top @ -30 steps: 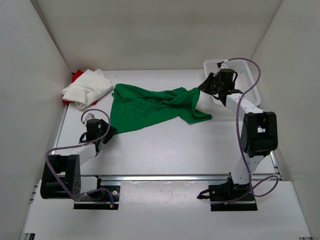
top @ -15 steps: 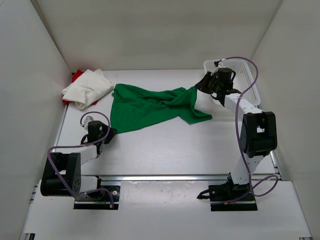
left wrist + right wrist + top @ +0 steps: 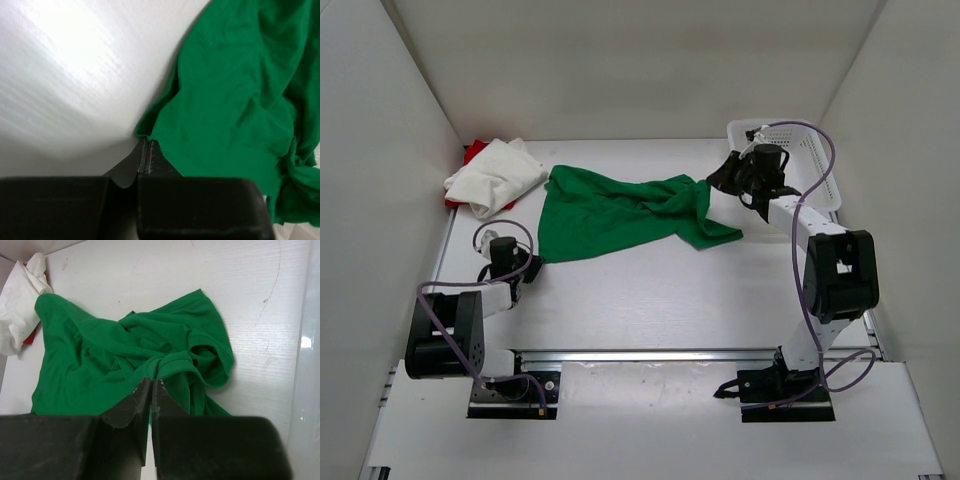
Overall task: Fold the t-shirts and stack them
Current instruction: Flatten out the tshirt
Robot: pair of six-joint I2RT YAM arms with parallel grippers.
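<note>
Green t-shirt [image 3: 610, 215] spread centrally — white t-shirt [image 3: 495, 175] far left.

White table [image 3: 650, 300], plain white walls [image 3: 620, 60]

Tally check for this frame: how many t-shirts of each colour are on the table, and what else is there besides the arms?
green t-shirt: 1
off-white t-shirt: 1
red t-shirt, mostly under the off-white one: 1
white mesh basket: 1
Total: 4
</note>
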